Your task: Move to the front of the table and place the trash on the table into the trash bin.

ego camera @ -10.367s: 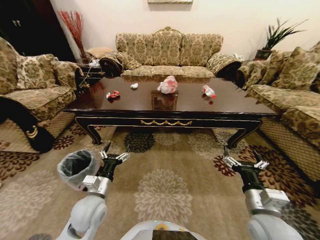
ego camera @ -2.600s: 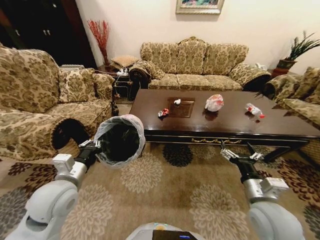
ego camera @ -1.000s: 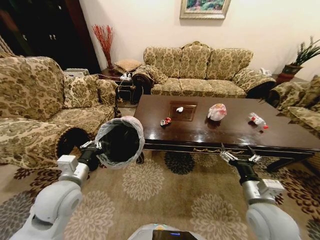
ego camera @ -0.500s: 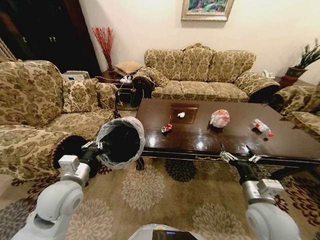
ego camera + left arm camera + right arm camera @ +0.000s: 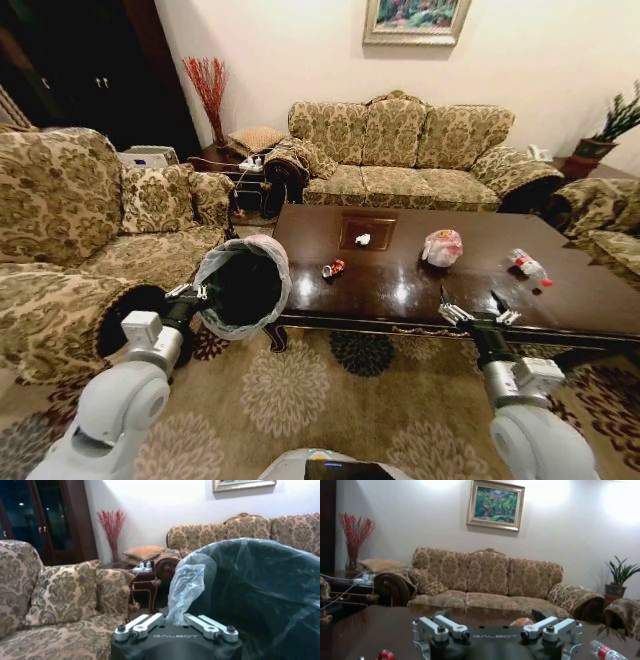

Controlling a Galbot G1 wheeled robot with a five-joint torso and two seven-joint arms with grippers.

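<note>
The dark glossy wooden coffee table (image 5: 420,285) fills centre-right, patterned carpet open below. Four trash items (image 5: 442,247) lie on top. Left gripper (image 5: 187,293) clamps the bag-lined round bin (image 5: 243,286) centre-left; right gripper (image 5: 470,310) spread at the near edge.

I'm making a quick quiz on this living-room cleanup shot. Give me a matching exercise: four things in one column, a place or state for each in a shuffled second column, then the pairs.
Things:
1. trash bin
2. bottle
3. paper ball
4. right gripper

Places or states:
A. open, empty, at the table's near edge
B. lying near the table's right end
C. held up by the left gripper
D. on the table's inlaid square

Pairs: 1-C, 2-B, 3-D, 4-A
</note>
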